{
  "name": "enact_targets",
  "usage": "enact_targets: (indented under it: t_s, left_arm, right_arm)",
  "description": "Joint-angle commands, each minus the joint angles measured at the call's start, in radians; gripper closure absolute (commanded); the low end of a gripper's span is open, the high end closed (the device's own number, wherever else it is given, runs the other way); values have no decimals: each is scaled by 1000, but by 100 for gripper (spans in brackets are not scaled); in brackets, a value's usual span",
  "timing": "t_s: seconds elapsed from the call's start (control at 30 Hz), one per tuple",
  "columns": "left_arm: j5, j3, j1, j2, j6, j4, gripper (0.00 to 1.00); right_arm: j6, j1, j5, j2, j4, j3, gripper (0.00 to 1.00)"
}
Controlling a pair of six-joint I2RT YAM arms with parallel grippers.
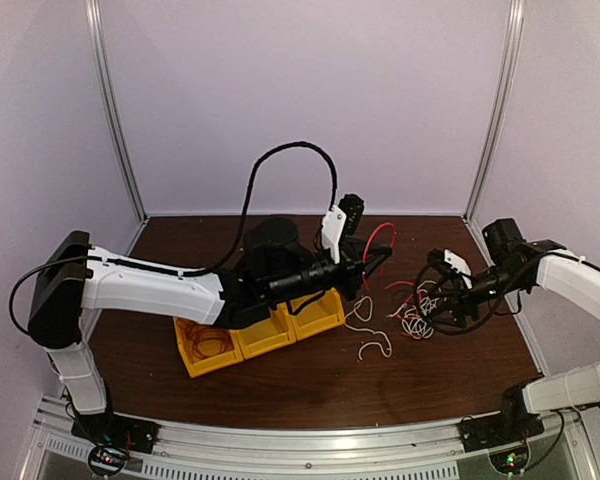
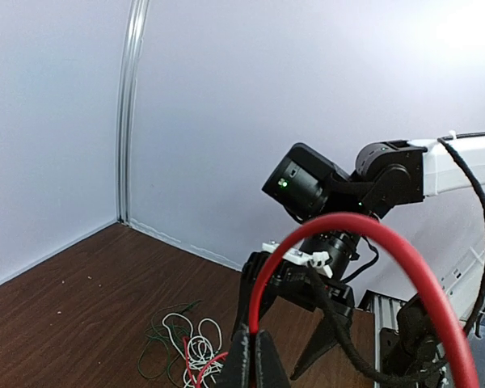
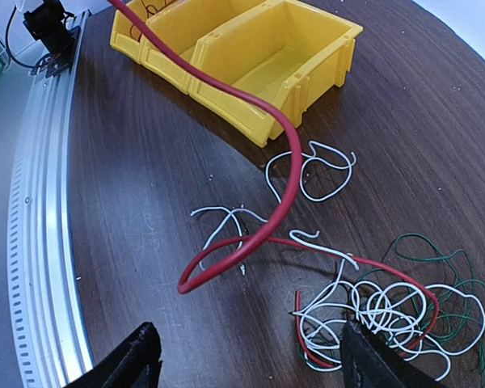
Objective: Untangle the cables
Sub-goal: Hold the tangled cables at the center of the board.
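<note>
My left gripper [image 1: 380, 258] [image 2: 255, 356] is shut on a red cable [image 2: 364, 222], which it holds above the table in a tall loop [image 1: 382, 235]. That red cable [image 3: 287, 162] runs down, bends near the table and trails into a tangle of thin white, red and green cables [image 3: 388, 311] [image 1: 415, 318] [image 2: 190, 347]. Over this tangle my right gripper [image 1: 435, 300] [image 3: 250, 347] hangs open, its fingers wide apart and holding nothing. Loose white cables [image 3: 315, 166] [image 1: 365, 320] lie between the tangle and the bins.
A row of yellow bins [image 1: 265, 335] [image 3: 307, 48] stands left of the cables, under the left arm; the leftmost holds thin coiled wires [image 1: 208, 340]. The metal rail [image 3: 40, 202] runs along the near table edge. Walls close the back and sides.
</note>
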State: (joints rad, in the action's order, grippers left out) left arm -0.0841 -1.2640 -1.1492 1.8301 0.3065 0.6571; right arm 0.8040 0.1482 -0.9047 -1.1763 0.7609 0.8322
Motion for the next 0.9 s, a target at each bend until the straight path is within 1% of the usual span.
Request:
enact_targets:
  t_s: [0.0,0.13,0.3,0.4,0.5,0.67,0.87]
  left_arm:
    - [49,27,2,-49,13,68,100]
    - [64,45,7,-81,17,80,100]
    - [69,54,14,-129,22,73,100]
    - [69,67,16,-157,18,68,100]
    - [114,93,19,-191,16,65,100]
    - [138,139,25,-255,10,60,100]
    - [172,163,33,-324,-25,21,100]
  right_arm:
    - [92,11,61,-14,-19,-12,23]
    - [101,31,58,-56,-63,-13,21]
    - [17,70,116,-142,-205,6,22]
    - [-45,68,172,-203,-291,32,24]
    - [-92,67,254,-255,-383,37,28]
    - [-123,66,376,-335,-514,18,29]
    - [-157,68,405,-471,-511,66,33]
